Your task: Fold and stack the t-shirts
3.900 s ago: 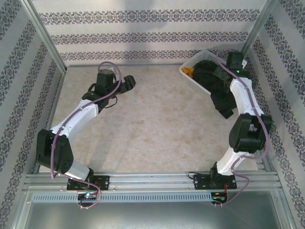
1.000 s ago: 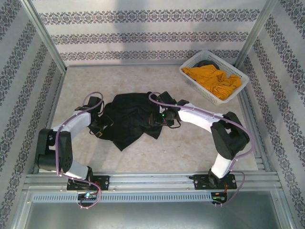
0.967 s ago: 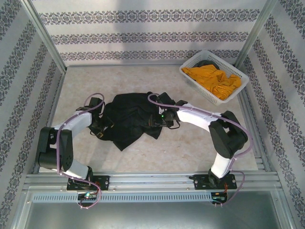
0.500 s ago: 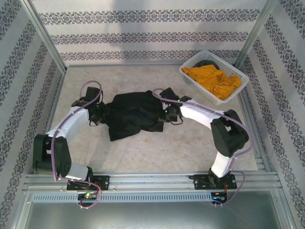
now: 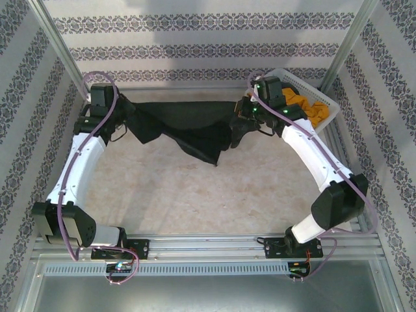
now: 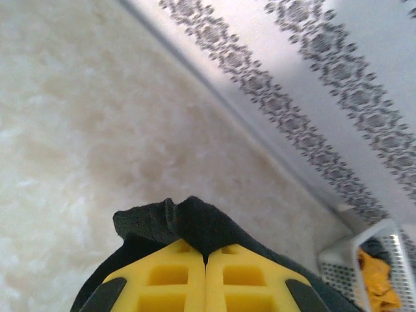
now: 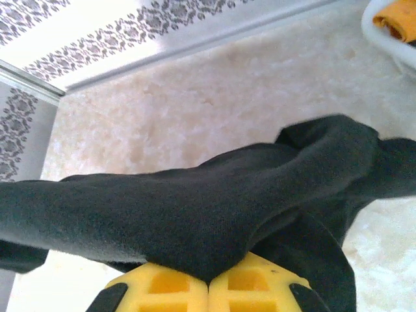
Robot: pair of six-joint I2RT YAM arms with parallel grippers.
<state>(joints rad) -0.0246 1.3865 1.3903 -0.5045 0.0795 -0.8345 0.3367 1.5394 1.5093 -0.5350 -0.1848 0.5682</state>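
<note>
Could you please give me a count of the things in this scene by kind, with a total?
T-shirts: 3 (black t-shirt, orange t-shirt, another dark t-shirt)
Baskets: 1 (basket)
Grippers: 2 (left gripper, right gripper)
Total: 6

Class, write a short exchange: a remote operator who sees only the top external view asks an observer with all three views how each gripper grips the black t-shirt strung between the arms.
Operator: From above I can't judge it. Is the left gripper really pinching the black t-shirt?
Observer: Yes. Its yellow pads are pressed together, with a black fold poking out past their ends.
Operator: And the right gripper?
Observer: Shut too. The cloth drapes over its end and stretches off in a thick band over the table.
</note>
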